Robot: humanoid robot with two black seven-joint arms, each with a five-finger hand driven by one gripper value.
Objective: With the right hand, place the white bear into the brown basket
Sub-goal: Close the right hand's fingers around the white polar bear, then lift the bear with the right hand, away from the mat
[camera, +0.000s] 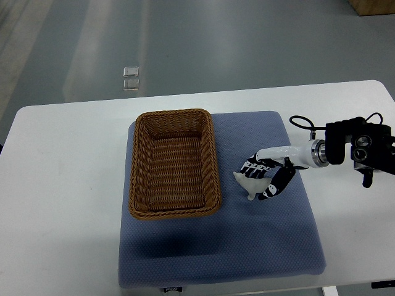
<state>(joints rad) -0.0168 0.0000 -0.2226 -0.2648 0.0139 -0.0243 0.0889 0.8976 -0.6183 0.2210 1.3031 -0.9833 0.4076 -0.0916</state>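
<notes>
Left to right: white table, w/ a blue-grey mat on it. Brown basket sits on the mat's left half, long axis running away from the robot, nothing visible inside. No left arm in view.

Just right of the basket, a strip of bare mat, then the white bear. It lies on the mat, near the basket's right wall but apart from it. Small and partly covered, so its long axis can't be fixed; a pale end pokes out toward the basket and down.

Right hand is over and around the bear, arm coming in from the right edge. Fingers are curled across its top, thumb side lower right; reads as a grasp on the bear, tho whether it's lifted off the mat can't be told.

Key relation: basket lies directly left of the hand + bear, across a short gap, so the coming move is prob. lift, carry left over the rim, release.

Writing: small dark tag at the mat's near edge, too small to read. Two small clear squares on the floor beyond the table, no print legible.
</notes>
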